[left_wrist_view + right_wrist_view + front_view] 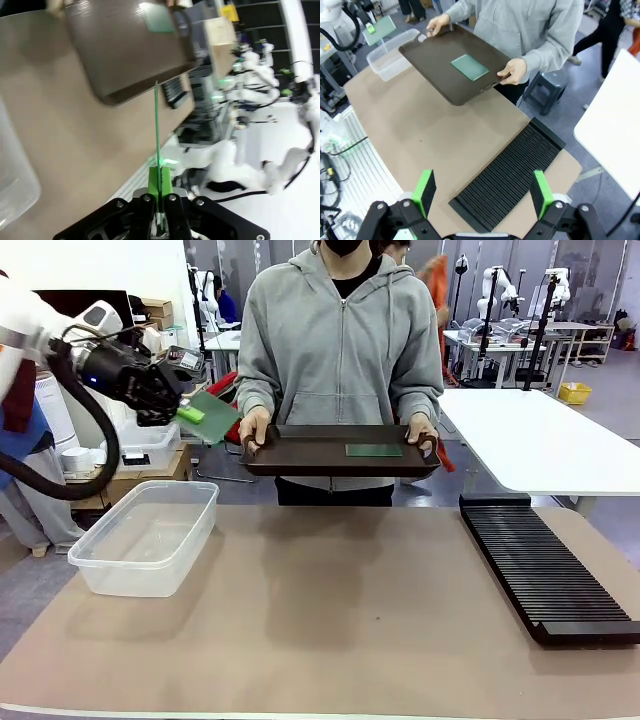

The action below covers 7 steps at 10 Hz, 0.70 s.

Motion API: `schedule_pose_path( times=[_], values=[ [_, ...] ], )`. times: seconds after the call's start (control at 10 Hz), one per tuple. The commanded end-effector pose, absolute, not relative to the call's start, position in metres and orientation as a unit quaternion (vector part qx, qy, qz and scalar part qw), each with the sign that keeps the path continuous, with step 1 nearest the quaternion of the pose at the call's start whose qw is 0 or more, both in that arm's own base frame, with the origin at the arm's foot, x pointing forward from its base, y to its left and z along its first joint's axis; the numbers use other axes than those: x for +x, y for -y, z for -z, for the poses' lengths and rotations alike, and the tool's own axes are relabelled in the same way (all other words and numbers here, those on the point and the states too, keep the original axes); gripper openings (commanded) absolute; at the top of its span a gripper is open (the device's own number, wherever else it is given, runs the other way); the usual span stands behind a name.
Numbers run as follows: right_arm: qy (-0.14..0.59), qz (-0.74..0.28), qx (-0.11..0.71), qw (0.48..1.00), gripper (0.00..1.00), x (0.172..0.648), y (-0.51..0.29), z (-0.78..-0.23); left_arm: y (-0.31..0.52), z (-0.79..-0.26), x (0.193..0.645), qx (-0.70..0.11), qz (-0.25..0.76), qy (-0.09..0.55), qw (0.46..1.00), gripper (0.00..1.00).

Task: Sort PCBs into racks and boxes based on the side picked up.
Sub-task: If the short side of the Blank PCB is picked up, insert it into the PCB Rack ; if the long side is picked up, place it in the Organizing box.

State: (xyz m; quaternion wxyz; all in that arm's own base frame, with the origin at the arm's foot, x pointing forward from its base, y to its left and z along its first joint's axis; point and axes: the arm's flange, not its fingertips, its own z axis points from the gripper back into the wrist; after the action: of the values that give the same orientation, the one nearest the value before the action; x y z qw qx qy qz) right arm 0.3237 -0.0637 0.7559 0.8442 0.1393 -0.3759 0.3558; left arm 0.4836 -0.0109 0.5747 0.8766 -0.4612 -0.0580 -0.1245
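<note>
Left gripper (188, 412) clamps one edge of a thin dark-green rectangular board (214, 420), raised near the clear plastic tub (100, 570): probably light, stiff, slick; right gripper (483, 182) has its jaws apart

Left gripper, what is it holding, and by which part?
A PCB, pinched at one edge by the shut left gripper.

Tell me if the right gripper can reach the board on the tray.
Probably yes: the open right gripper faces the thin dark-green rectangular board lying bare on the dark brown tray, nothing between.
</note>
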Motion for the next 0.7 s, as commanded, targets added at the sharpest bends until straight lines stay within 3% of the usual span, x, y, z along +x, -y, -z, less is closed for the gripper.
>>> schedule_pose_path(
  times=[0.0,0.6],
  values=[
    [0.375,-0.357,0.14,0.844,1.0,0.323,0.063,-0.755,-0.006,-0.575,0.471,-0.387,0.113,0.064,0.913,0.03],
    [0.375,-0.357,0.14,0.844,1.0,0.323,0.063,-0.755,-0.046,-0.54,0.466,-0.281,0.059,0.044,0.957,0.03]
  ],
)
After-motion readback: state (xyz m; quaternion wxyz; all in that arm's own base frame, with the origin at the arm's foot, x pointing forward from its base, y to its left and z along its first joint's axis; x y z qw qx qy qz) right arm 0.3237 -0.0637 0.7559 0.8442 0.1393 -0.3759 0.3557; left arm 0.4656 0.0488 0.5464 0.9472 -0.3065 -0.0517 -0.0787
